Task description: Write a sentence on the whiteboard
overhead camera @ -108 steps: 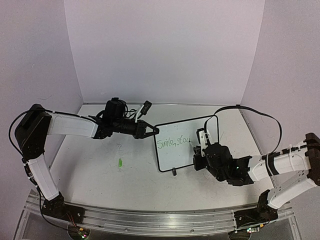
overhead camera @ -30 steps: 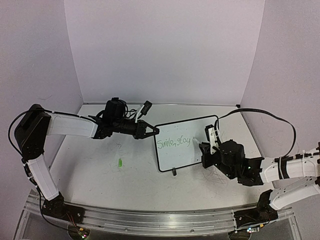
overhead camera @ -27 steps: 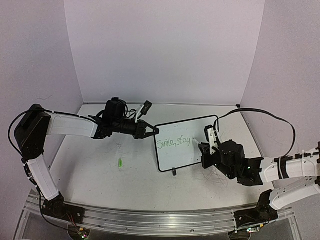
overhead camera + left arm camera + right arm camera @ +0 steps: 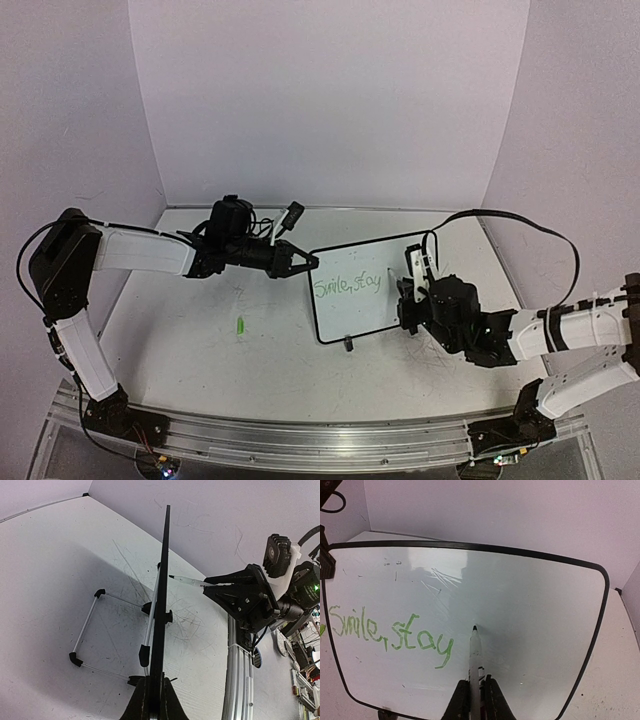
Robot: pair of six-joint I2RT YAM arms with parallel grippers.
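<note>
While only "Smile, stay" stands in green on the whiteboard, the sentence looks unfinished, so the step in hand is starting its next word. The board stands upright near the middle of the table, and the left gripper is clamped shut on its left edge. The right gripper is closed around a white marker, whose tip is level with the writing, just right of the "y".

The next move calls for light, even pressure on the tip and a steady sweep to the right along the same line, while the left arm braces the board against the push. Enough bare white remains for another word.

From the left wrist the tip seems to meet the glossy face, but I cannot tell touching from barely apart. The right wrist view cuts off the board's bottom edge. From above, the lettering is too small to read well.
</note>
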